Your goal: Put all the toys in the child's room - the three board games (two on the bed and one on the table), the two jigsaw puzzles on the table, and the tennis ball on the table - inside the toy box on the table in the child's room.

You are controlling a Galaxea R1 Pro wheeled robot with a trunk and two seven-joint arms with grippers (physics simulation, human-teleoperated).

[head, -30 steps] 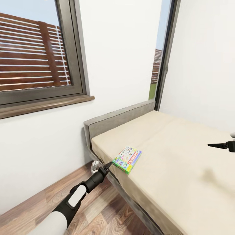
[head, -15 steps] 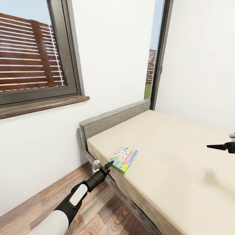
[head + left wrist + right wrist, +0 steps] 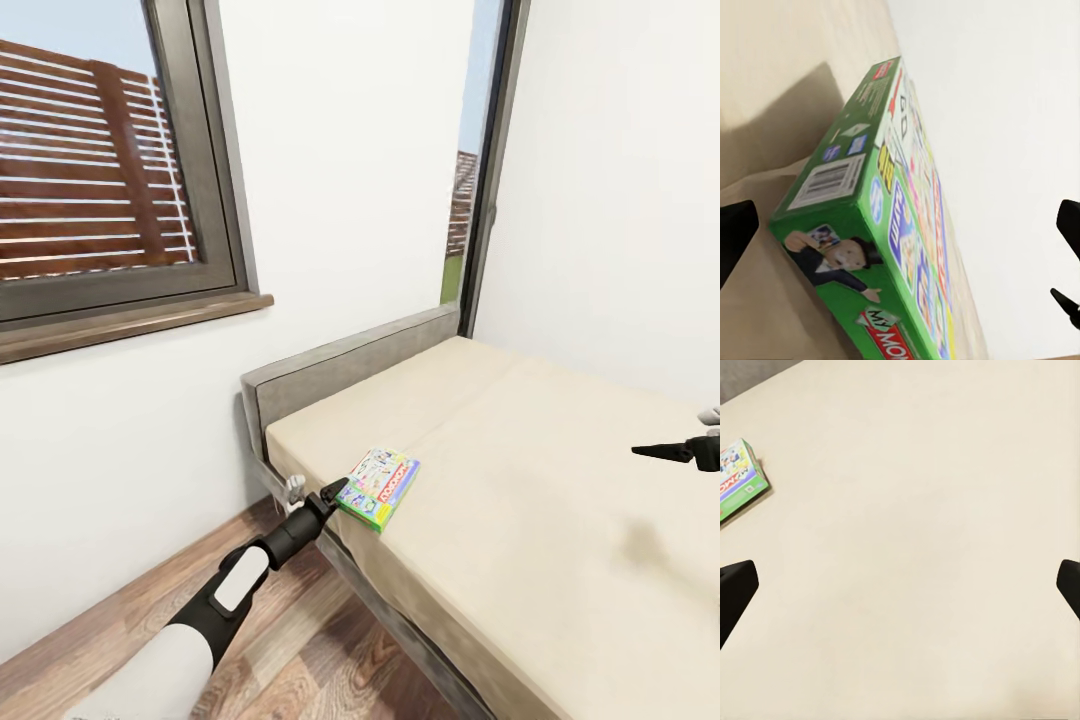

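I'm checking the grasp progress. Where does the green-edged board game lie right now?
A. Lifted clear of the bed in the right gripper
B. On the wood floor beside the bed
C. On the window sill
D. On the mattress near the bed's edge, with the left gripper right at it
D: the board game lies flat on the bed near its edge, with the open left gripper at its corner.

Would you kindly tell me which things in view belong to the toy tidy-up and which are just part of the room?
Job:
- board game, near the bed's edge
- bed it lies on
- left gripper, open beside the game
- right gripper, open over the mattress

Room:
- window
- sill
- floor
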